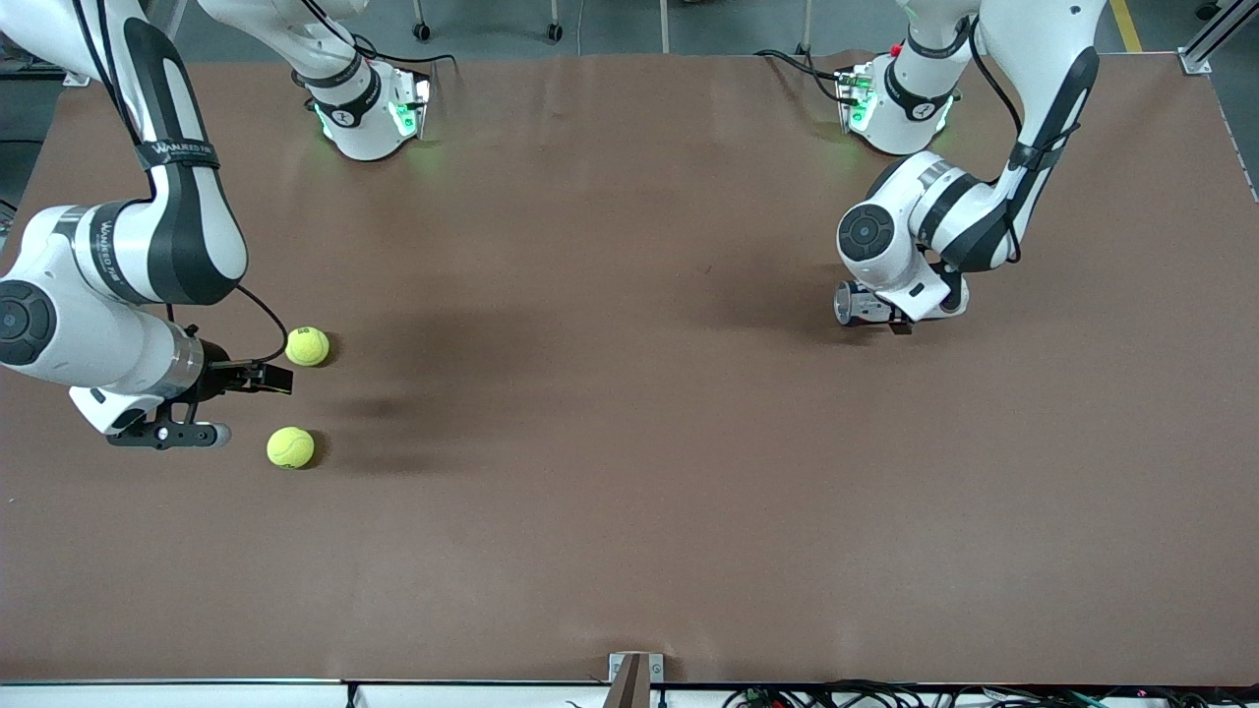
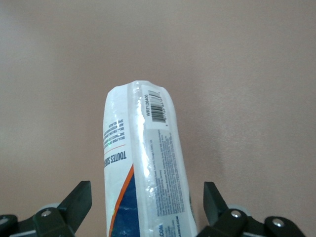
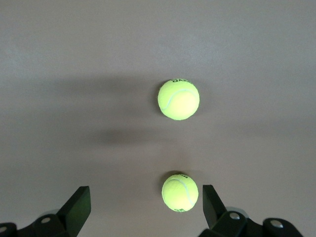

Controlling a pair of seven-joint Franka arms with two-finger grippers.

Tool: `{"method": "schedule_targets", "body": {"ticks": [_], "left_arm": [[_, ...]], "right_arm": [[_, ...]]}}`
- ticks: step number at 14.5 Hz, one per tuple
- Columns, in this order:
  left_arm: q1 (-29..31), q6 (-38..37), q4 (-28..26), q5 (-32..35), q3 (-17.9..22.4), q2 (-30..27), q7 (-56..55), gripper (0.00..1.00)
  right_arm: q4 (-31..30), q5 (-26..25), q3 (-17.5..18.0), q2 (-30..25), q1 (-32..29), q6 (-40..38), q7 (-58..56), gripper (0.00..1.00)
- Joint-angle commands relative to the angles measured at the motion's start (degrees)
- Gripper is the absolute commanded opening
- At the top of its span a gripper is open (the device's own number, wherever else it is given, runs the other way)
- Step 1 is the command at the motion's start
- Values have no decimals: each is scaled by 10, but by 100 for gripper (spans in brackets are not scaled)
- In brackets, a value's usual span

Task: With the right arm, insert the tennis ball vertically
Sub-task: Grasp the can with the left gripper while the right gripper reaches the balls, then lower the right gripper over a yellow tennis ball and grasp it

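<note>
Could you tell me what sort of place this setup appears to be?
Probably a robotics lab: two arms bolted to a bare brown table, aluminium framing at its corner, cables along its edge, and only two tennis balls and a can as props.

Even, bright overhead light — soft shadows smear across the table [image 1: 629,511], all views sharp.
</note>
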Motion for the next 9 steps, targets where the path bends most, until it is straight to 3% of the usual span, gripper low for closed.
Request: {"method": "schedule_targets", "body": {"ticks": [1,6,9], "left_arm": [[3,15,-3,10,-1,4,-18,100],[21,38,-8,10,-1,1,-22,100],[32,88,-38,14,-1,-9,-22,100]], "right_arm": [[-7,2,0,6,-5,9,-15,100],[-7,2,1,24,-15,19,-22,100],[-7,2,0,37,-18,20,-41,100]]}}
